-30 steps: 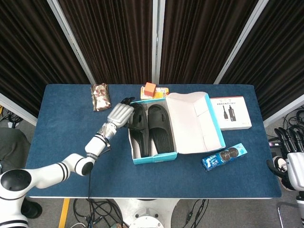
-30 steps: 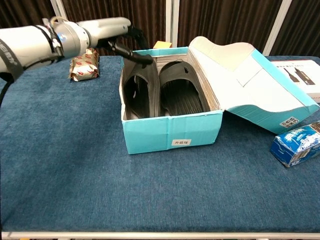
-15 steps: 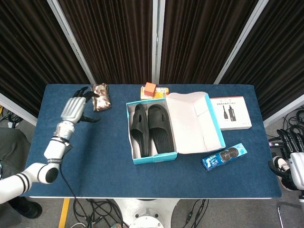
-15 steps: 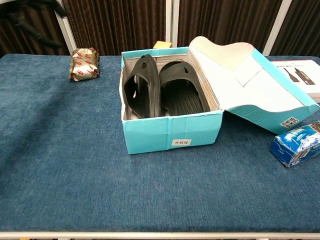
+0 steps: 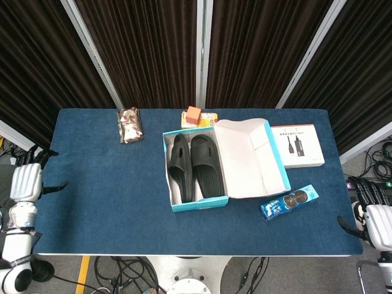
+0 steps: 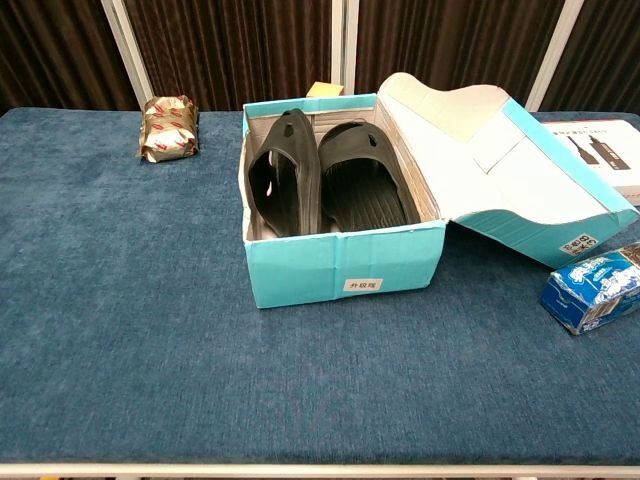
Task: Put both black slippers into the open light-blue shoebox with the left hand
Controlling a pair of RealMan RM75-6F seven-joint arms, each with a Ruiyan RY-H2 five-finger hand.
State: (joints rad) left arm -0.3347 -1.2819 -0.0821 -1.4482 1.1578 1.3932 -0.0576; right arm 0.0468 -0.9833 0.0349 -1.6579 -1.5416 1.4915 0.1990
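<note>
Slippers (image 5: 195, 164) are both lying inside the light-blue shoebox (image 5: 199, 204), and left hand (image 5: 26, 182), fingers spread and empty, is retreating beyond the counter (image 5: 98, 184) edge, indicating completion.

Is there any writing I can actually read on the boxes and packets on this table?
Shoebox white front label: characters too small to read.
Shoebox lid sticker: blurred.
Blue cookie packet: print unreadable.
White box with cable picture: header line too small.
Foil packet: red marks, unreadable.
So nothing can be quoted.
</note>
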